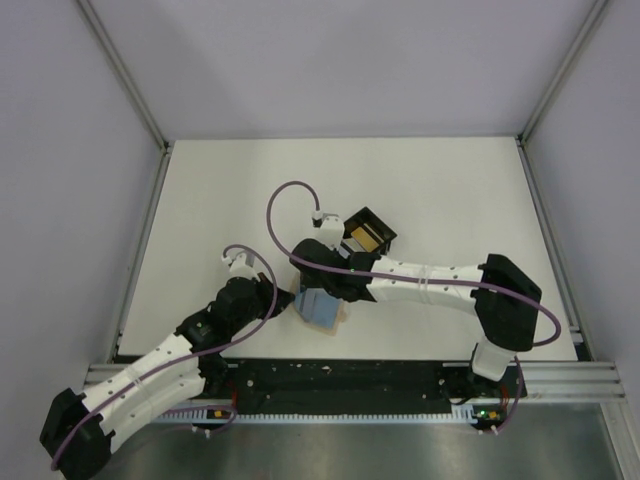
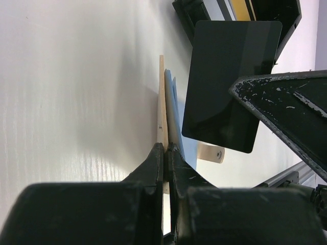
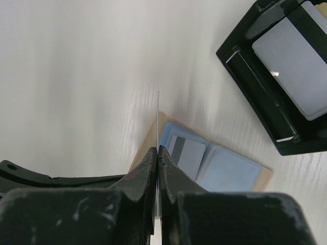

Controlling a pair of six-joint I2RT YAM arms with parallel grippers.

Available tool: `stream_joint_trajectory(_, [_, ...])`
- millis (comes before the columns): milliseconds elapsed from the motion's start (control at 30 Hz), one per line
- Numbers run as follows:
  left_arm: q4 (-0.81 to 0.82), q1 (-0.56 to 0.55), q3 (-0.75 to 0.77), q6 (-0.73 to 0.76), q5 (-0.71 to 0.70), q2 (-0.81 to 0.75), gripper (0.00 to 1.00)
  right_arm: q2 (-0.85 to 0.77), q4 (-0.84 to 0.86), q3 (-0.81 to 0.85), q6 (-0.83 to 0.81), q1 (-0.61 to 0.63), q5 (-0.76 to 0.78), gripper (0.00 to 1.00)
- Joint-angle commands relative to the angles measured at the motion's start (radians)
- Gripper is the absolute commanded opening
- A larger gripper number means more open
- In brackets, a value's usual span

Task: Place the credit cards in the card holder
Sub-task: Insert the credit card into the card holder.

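closest to the lens, the right gripper (image 3: 157, 150) is clamped tight on a held card (image 2: 230, 87). its own camera sees that card only as a thin edge standing over the holder. the left gripper (image 2: 166, 149) is pinched shut on one edge of the card holder (image 3: 227, 171).

the desk (image 1: 450, 190) carries the rest. a black tray (image 3: 255, 97) sits about mid-desk with a pale card (image 3: 291, 71) inside it. the card holder is held up off the desk, nearer its near edge, roughly midway along it and just short of the tray, open with its light blue pockets facing up. a striped card (image 3: 186, 153) sits in one pocket, and the pocket beside it looks free.

the step in hand looks like feeding the held card into a pocket. to do it well, i would tip the card from upright to a shallow angle and square its leading edge to the pocket's mouth. then slide it along the lining rather than stabbing down. the left pinch should brace the holder so it does not tilt in the air. the likely snag is the card's edge catching on the striped card or the pocket lip, so let go only once most of the card is seated.
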Motion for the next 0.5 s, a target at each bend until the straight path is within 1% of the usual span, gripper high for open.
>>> stream_joint_trajectory(0, [0.072, -0.005, 0.034, -0.008, 0.007, -0.012, 0.00, -0.015, 0.023, 0.008, 0.026, 0.014, -0.010, 0.00])
stream_joint_trajectory(267, [0.105, -0.010, 0.022, 0.001, 0.032, -0.015, 0.00, 0.011, 0.047, 0.016, 0.039, 0.014, -0.053, 0.00])
stream_joint_trajectory(367, [0.109, -0.011, 0.020, 0.004, 0.033, -0.015, 0.00, 0.022, 0.037, 0.016, 0.028, 0.012, -0.067, 0.00])
stream_joint_trajectory(467, [0.117, -0.011, 0.017, 0.010, 0.036, -0.017, 0.00, 0.037, -0.011, 0.045, -0.001, 0.020, -0.060, 0.00])
